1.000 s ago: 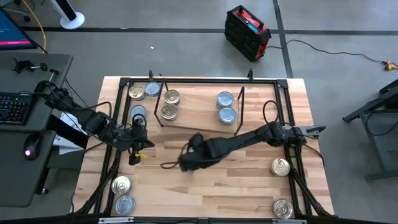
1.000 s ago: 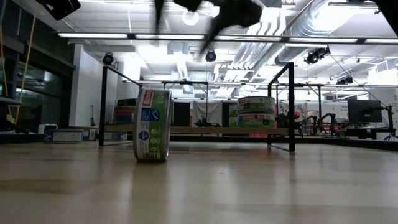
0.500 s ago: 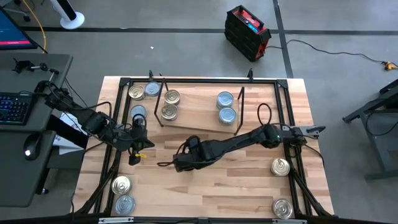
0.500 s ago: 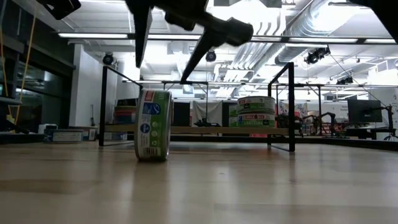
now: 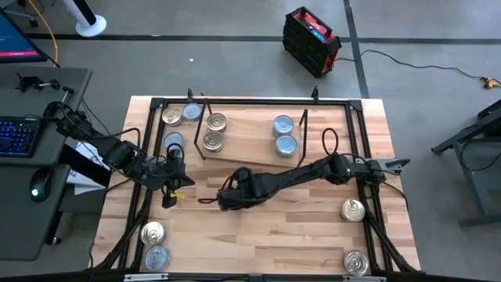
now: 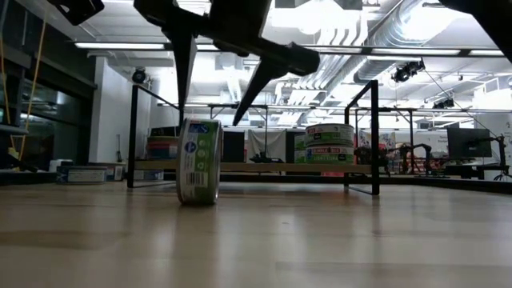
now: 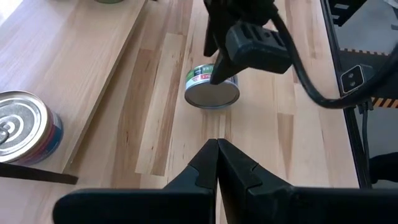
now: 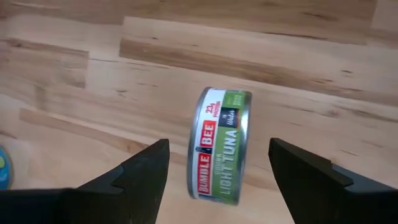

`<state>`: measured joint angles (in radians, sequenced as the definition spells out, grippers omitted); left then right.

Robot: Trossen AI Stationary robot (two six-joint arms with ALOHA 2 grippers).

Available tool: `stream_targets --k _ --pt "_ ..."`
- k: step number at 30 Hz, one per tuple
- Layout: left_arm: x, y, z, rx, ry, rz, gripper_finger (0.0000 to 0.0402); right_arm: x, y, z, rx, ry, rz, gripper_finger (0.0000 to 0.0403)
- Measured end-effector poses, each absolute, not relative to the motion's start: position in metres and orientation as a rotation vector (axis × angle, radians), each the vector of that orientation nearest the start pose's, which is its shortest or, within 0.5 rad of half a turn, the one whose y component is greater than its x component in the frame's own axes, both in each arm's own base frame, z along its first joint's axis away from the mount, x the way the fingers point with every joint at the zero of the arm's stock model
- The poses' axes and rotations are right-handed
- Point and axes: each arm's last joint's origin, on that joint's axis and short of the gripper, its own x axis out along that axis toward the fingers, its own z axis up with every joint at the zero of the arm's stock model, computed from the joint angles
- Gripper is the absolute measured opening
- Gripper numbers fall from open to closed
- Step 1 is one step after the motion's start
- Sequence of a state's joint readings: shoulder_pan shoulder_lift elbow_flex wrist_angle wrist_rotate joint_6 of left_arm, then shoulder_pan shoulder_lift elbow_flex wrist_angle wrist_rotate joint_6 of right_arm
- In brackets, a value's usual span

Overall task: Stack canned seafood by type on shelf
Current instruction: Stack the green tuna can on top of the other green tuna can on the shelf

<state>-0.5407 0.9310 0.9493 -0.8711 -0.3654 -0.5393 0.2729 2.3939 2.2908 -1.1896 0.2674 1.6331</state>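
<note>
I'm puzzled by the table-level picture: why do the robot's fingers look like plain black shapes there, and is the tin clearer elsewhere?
In the low view the right gripper stands against bright ceiling lights, so it shows as a silhouette above the tin on edge. In the right wrist view the tin's label is evenly lit and readable; the near fingers are dark.

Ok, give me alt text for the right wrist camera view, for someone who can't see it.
A green-labelled tuna can stands on its edge on the wooden tabletop, framed between the two open dark fingers of the right gripper, which do not touch it. Light and dark strips of the tabletop run behind the can.
</note>
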Motion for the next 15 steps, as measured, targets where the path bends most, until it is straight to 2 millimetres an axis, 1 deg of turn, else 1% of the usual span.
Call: stream_targets --k 3,7,10,15 --pt "0.15 -0.078 0.308 -0.141 0.779 0.047 0.0 0.473 0.122 0.22 1.055 0.925 -0.961 0.0266" --pt "0.15 -0.078 0.308 -0.147 0.78 0.05 0.0 0.475 0.124 0.211 1.071 0.958 -0.915 0.0266" --pt "0.15 -0.078 0.308 -0.148 0.78 0.05 0.0 0.478 0.126 0.204 1.081 0.951 -0.891 0.0266" --pt "0.15 -0.078 0.308 -0.147 0.78 0.05 0.0 0.478 0.126 0.194 1.092 0.971 -0.888 0.0266"
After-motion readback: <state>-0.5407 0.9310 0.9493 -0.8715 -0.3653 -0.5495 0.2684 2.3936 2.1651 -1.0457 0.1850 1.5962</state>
